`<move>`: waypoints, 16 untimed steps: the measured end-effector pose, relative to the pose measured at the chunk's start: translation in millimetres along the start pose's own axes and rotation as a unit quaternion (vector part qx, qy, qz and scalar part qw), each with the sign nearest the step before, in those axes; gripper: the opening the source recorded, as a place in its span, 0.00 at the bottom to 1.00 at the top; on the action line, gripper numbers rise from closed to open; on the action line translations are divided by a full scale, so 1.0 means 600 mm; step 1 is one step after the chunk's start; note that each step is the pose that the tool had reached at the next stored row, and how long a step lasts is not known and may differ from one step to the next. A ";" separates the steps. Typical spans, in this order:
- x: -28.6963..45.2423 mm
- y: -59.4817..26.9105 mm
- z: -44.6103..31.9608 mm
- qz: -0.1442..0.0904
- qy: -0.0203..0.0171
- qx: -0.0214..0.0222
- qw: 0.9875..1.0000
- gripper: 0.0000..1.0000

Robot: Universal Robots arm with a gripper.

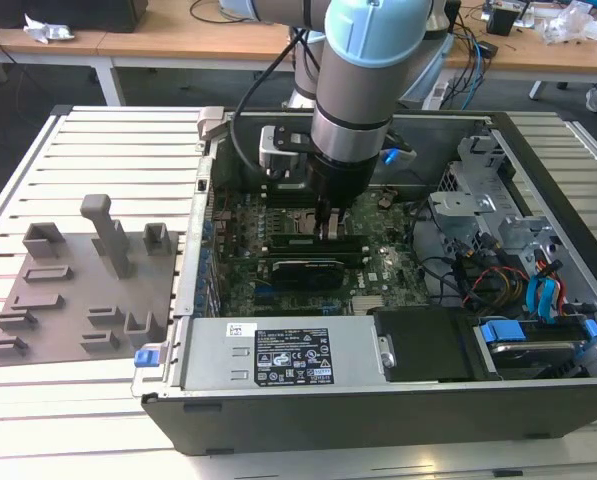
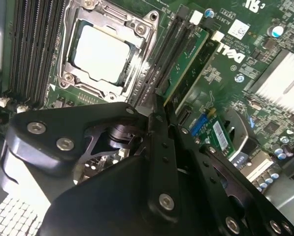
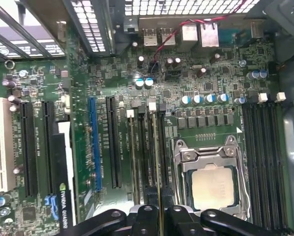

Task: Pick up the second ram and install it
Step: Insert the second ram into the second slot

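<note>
Green board fills most of what I see from the wrist cameras — the motherboard lies flat in the open computer case, and my arm reaches straight down into it. In the exterior view the gripper sits low over the memory slots beside the processor socket.

In the second wrist view the gripper has its two black fingers drawn close together, and a thin green stick, the second ram, runs on edge away from their tips, along the black memory slots next to the socket. The fingers seem to be pinching its near end, though the exact contact is hidden behind the fingertips. I cannot tell whether the stick is fully seated in its slot. In the first wrist view the gripper shows the same narrow gap, with a thin edge running up from between the fingertips in line with the slots.

Off the case, toward the exterior view's left, the grey holder tray rests on the slatted white table, well apart from the gripper — its upright blocks stand with nothing green in them that I can make out.
</note>
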State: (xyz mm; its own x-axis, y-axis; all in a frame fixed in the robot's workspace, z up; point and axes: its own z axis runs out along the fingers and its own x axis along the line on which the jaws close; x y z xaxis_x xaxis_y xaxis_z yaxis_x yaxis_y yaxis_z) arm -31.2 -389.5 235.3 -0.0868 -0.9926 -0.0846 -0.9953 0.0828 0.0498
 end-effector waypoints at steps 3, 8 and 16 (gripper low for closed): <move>-0.005 0.001 0.007 0.000 0.001 0.000 1.000 0.14; -0.005 0.003 0.012 0.000 0.003 0.000 1.000 0.14; -0.005 0.003 0.019 0.000 0.006 0.000 1.000 0.14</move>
State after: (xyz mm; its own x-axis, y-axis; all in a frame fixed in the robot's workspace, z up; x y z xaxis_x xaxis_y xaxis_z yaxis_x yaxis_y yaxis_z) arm -33.3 -385.1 224.3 -0.0864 -0.9936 -0.0731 -0.9954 0.0829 0.0489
